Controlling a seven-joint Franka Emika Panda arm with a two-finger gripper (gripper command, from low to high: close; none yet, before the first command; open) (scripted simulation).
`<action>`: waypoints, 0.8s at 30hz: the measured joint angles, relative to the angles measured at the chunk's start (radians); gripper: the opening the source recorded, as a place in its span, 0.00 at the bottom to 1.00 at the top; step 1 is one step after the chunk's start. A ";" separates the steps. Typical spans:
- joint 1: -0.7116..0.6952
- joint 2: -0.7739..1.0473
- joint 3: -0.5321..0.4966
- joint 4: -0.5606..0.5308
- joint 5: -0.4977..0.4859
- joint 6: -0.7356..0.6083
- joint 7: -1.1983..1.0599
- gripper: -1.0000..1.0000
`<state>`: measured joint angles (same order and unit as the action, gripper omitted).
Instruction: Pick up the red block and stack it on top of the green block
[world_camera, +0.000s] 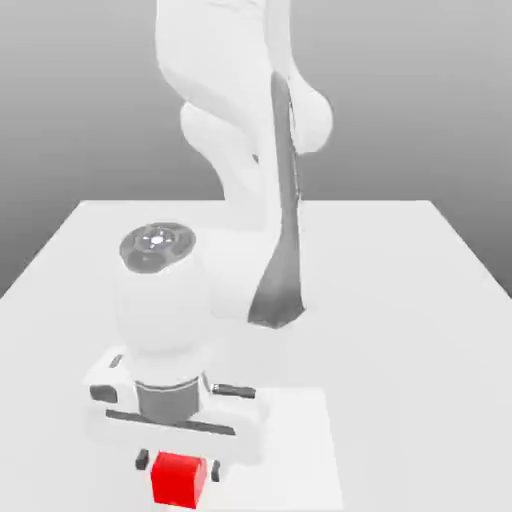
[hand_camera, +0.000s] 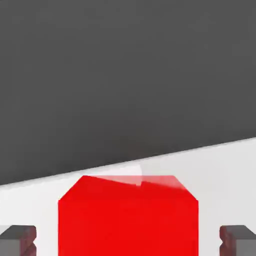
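Pincer (world_camera: 176, 465) is low over the counter (world_camera: 400, 300), close to the counter's near edge in the exterior view, arm (world_camera: 245, 120) reaching forward from the far side

Red block (world_camera: 180, 479) sits between the fingers: dark fingertip (world_camera: 142, 460) on the exterior view's left of it, the other one on its right. Hand view shows the same, red block (hand_camera: 128, 217) centred, fingertips (hand_camera: 17, 239) flanking it on both sides with visible gaps of white counter (hand_camera: 220, 165) between pads and cube faces. So jaws are spread and not clamped, nothing gripped

Cube looks square to the fingers, top face level. Can't tell from the exterior view if its base is on the counter, bottom of the cube is just above the frame edge
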<state>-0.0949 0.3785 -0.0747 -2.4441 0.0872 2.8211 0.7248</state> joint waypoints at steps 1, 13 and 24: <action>0.000 0.000 0.000 0.000 0.000 0.000 0.000 0.00; -0.041 -0.296 -0.089 -0.154 -0.081 -0.142 0.078 0.00; -0.218 -0.500 -0.155 -0.438 -0.155 -0.058 0.176 0.00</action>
<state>-0.3125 -0.1217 -0.2296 -2.8826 -0.0679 2.7635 0.9008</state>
